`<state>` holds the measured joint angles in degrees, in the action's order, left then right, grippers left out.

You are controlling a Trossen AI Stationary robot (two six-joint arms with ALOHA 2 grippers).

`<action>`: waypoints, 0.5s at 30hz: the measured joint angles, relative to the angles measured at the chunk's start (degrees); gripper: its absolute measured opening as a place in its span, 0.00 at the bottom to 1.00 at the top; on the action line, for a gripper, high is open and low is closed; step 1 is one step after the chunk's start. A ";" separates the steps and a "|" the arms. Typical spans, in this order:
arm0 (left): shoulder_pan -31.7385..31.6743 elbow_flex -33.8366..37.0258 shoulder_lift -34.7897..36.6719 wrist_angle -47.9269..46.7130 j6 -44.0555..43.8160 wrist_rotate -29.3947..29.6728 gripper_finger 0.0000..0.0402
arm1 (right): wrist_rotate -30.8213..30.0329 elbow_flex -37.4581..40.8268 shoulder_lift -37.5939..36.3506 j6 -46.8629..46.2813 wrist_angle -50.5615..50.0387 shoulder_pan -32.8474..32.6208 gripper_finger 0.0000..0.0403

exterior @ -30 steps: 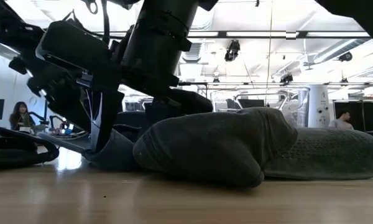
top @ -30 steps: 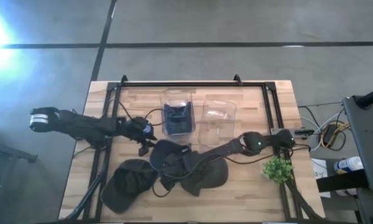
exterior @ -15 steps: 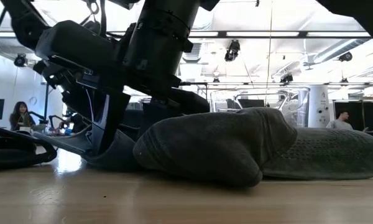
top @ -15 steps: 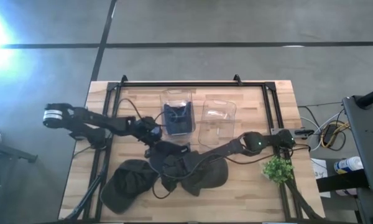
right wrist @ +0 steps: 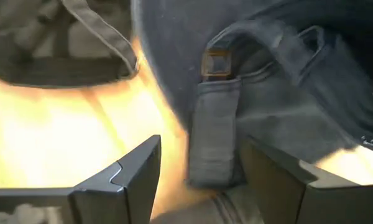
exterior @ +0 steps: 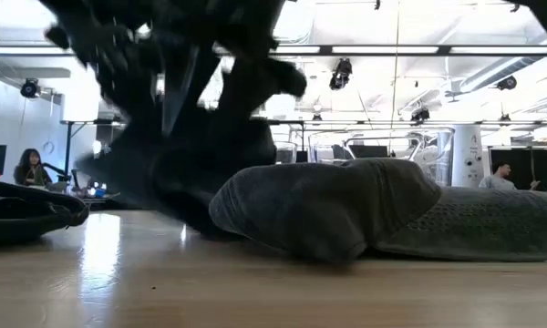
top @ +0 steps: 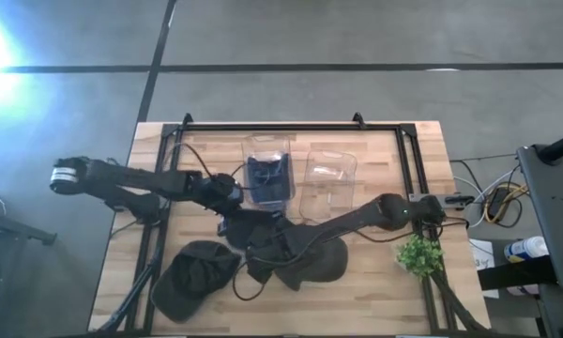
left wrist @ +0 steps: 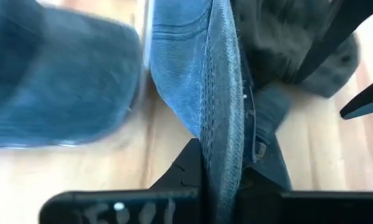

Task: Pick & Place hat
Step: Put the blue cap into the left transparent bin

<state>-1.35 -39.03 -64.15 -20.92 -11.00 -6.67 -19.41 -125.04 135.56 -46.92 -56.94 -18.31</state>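
A dark blue cap [top: 258, 225] lies mid-table, between an olive cap [top: 190, 280] at the near left and another olive cap [top: 314, 265] to its right. My left gripper [top: 233, 214] reaches in from the left and is shut on the blue cap's edge [left wrist: 221, 124]. My right gripper [right wrist: 199, 171] comes from the right and stands open over the blue cap's back strap [right wrist: 214, 143], one finger on each side; I see no touch. In the low view the blue cap and both grippers are a dark blur beside the olive cap [exterior: 328, 210]. My left gripper pinches a stitched edge of the blue cap [left wrist: 222, 155] between its two fingers [left wrist: 186, 171], rising as it reaches in from the table's left. The cloth stands on edge in the hold and runs away from the fingers. Whether the cap is off the table, I cannot tell.
Two clear bins stand at the back: one [top: 267, 178] with a dark thing inside, one [top: 328, 176] beside it on the right. A small green plant [top: 419, 255] sits at the near right. A black frame [top: 291, 127] borders the table, and cables trail across it.
My left gripper has gone toward the table's right, onto the blue cap, and has taken hold of its edge. In the low view the blue cap and the grippers now blur with motion, and the olive cap has shifted slightly.
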 joint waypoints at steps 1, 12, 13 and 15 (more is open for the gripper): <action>0.52 -1.85 1.21 -2.97 -0.02 1.30 0.02 | -1.19 0.03 -1.18 1.15 -0.20 -0.13 0.53; 10.89 -23.45 6.74 -16.14 0.77 37.57 0.02 | -27.30 0.78 -19.55 -0.43 -10.13 -4.12 0.53; 11.75 -24.70 5.83 -15.92 2.05 42.15 0.02 | -29.12 0.92 -20.89 -1.52 -12.19 -4.57 0.53; 12.85 -26.45 3.55 -15.70 4.58 51.31 0.02 | -31.64 1.60 -23.35 -5.72 -17.55 -5.30 0.53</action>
<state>11.50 -65.48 -60.60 -36.63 -6.42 44.64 -51.05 -123.44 112.21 -52.64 -74.49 -23.61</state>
